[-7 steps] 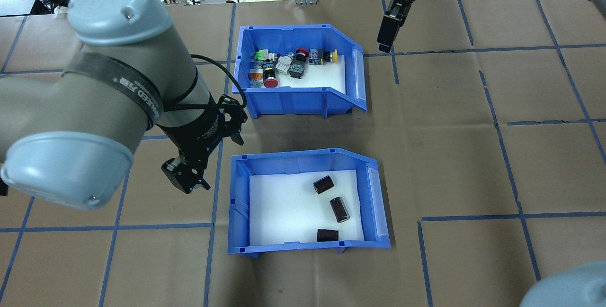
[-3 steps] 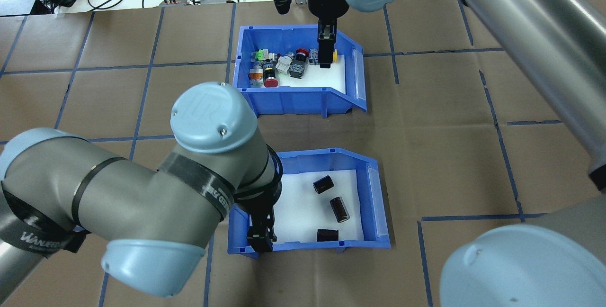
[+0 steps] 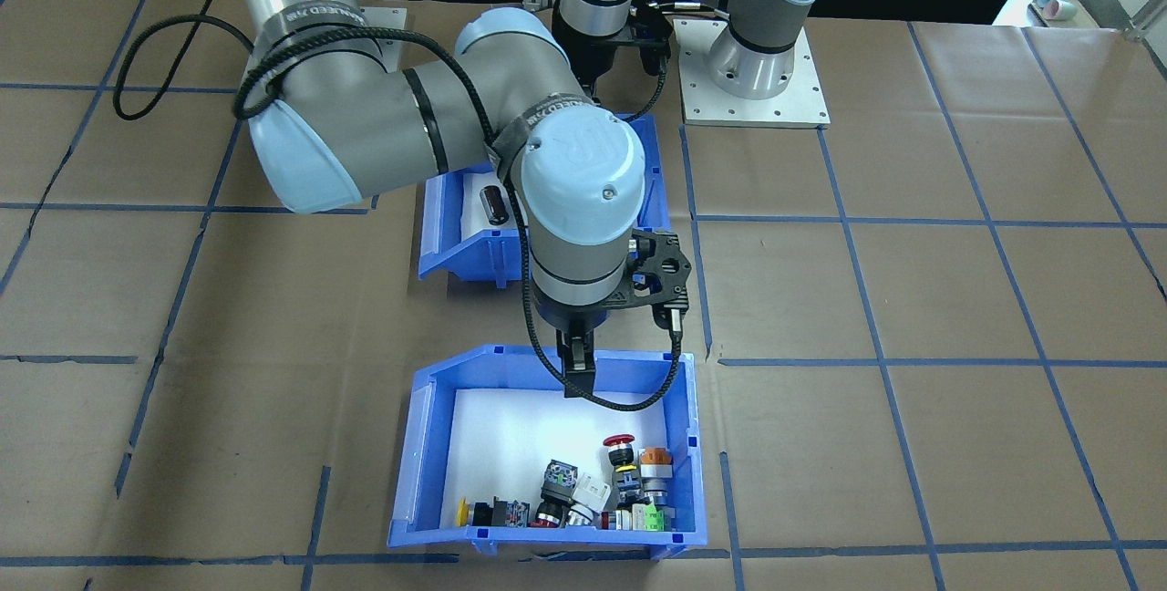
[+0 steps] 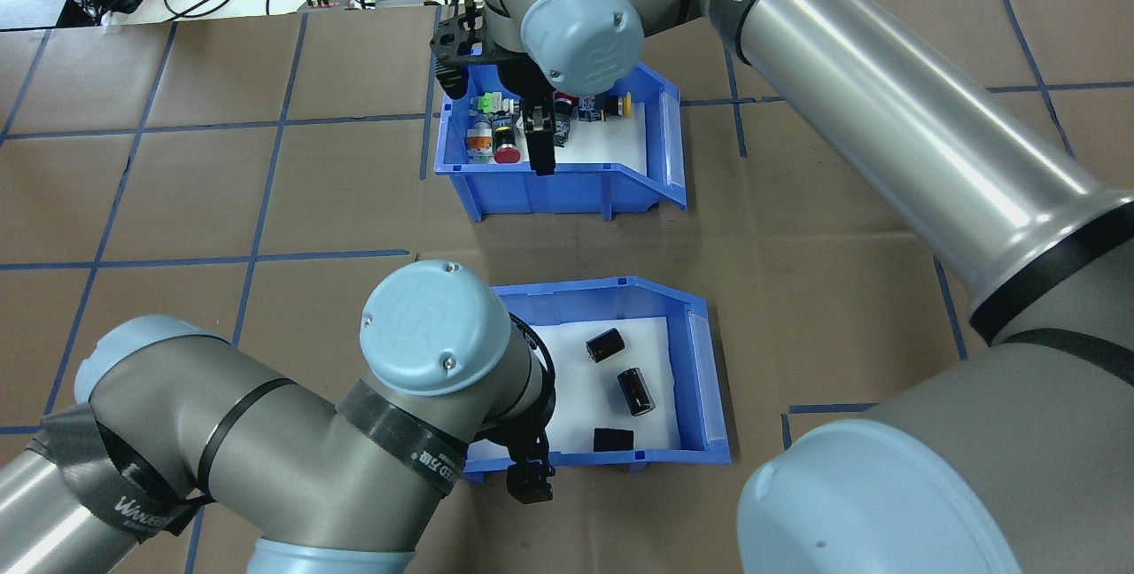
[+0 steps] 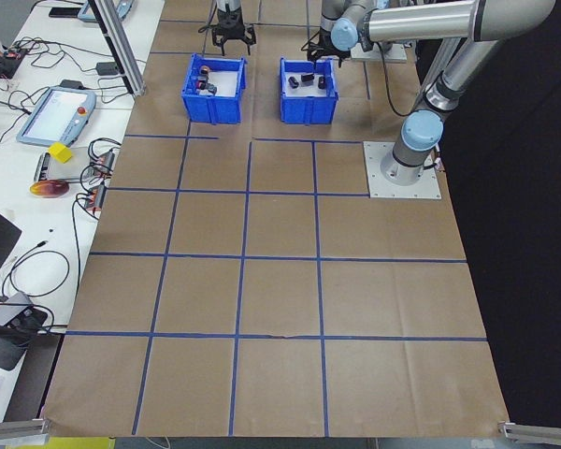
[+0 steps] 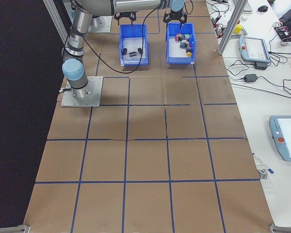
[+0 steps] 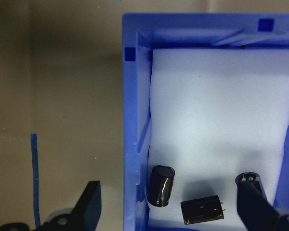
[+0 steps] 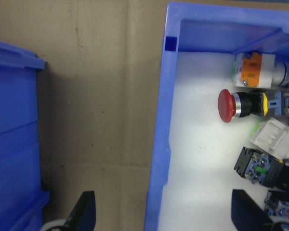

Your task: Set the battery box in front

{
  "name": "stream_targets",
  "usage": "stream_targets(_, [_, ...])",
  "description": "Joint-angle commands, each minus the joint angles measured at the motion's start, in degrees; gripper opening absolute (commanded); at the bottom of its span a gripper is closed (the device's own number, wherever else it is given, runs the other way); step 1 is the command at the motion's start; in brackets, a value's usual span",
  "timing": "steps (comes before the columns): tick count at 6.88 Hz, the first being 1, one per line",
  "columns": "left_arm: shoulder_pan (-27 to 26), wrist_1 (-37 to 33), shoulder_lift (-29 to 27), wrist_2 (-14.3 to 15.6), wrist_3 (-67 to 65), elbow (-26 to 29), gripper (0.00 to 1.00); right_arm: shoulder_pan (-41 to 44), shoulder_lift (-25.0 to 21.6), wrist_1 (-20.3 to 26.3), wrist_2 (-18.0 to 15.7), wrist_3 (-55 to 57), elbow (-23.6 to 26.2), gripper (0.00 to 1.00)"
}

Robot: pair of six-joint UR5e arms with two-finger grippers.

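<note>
Straddling the near wall of the battery box [image 4: 709, 379], the left gripper [image 4: 529, 477] hangs with its fingers apart: the left wrist view shows one fingertip [image 7: 89, 202] outside the blue wall over the brown paper and the other [image 7: 253, 204] inside above the white foam, neither yet touching. That wall is the relation the next move turns on. The box lies directly beneath the gripper, its long side running along that wall toward the sloped cut-away end, which points away from the left arm.

Three dark cells [image 4: 634, 391] lie loose on the foam just inside that wall (one sits close beside the wall in the wrist view, so a closing finger might nudge it).

Beyond the battery box, on its far side from the robot's base, stands the button bin [image 4: 656, 180], well apart with bare paper between them. The right gripper [image 4: 541, 149] is poised over the wall of that bin nearest the battery box, its fingers also spread to either side of the wall, with a red push-button [image 8: 229, 105] just inside. The left arm is clearly the nearer one to the battery box. The button bin holds the forward spot, and judging by the task, that is the likely obstacle.
</note>
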Motion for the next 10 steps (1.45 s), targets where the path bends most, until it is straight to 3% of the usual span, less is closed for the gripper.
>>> stream_targets(1, [-0.37,3.25,-0.19,0.13,-1.21,-3.06,0.97,1.10,2.92,-2.89,-0.13,0.35,0.95,1.00])
stream_targets(2, [-0.37,2.99,-1.58,0.22,-0.61,-3.24,0.93,0.58,3.45,-3.76,-0.04,0.09,2.96,1.00])
stream_targets(4, [-1.42,3.51,-3.44,-0.39,-1.12,-3.06,0.82,0.49,3.63,-10.08,-0.05,0.87,6.75,1.00])
stream_targets(5, [-2.56,3.60,-3.88,-0.40,-1.21,-3.06,0.78,0.75,3.29,-10.01,-0.30,1.31,6.68,0.72])
stream_targets(6, [-2.57,4.12,-3.88,-0.92,-0.87,-3.06,0.45,0.75,3.11,-9.92,-0.13,1.40,6.50,0.51])
stream_targets(7, [-2.57,4.13,-3.71,-3.10,-0.69,-3.32,0.21,0.66,3.02,-9.92,-0.13,1.32,6.24,0.37])
stream_targets(9, [-2.84,4.82,-1.88,-6.53,-0.08,-3.06,0.00,0.66,2.41,-10.01,-0.13,1.23,5.19,0.23])
stream_targets(10, [-2.84,4.83,-1.60,-6.29,2.10,-3.15,0.00,0.23,1.53,-8.53,-0.22,1.05,3.27,0.21])
